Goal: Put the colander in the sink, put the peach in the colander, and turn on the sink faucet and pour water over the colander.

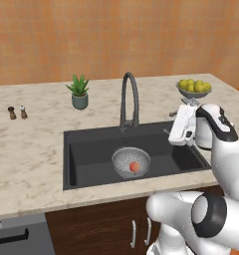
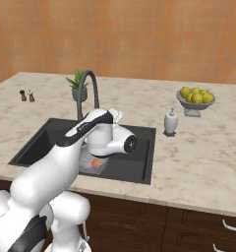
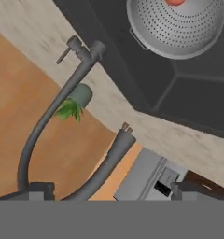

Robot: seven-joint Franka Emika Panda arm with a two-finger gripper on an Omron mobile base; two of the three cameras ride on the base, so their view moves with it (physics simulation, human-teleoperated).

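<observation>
- In the left base view, the colander (image 1: pixel 131 162) sits on the floor of the sink (image 1: pixel 86 149), with the peach (image 1: pixel 134 167) inside it; the faucet (image 1: pixel 129 99) rises behind the basin, and the gripper (image 1: pixel 174 135) hovers over the sink's right part, holding nothing
- In the right base view, the arm hides most of the colander (image 2: pixel 86 158); the peach (image 2: pixel 96 163) peeks out below the wrist, a soap bottle (image 2: pixel 170 122) stands right of the sink (image 2: pixel 139 157), and a fruit bowl (image 2: pixel 195 101) stands further back
- In the hand view, the finger tips (image 3: pixel 41 190) stand wide apart and empty, the faucet (image 3: pixel 48 116) arches between them, the colander (image 3: pixel 179 28) lies beyond, and a plant (image 3: pixel 73 105) stands behind the faucet
</observation>
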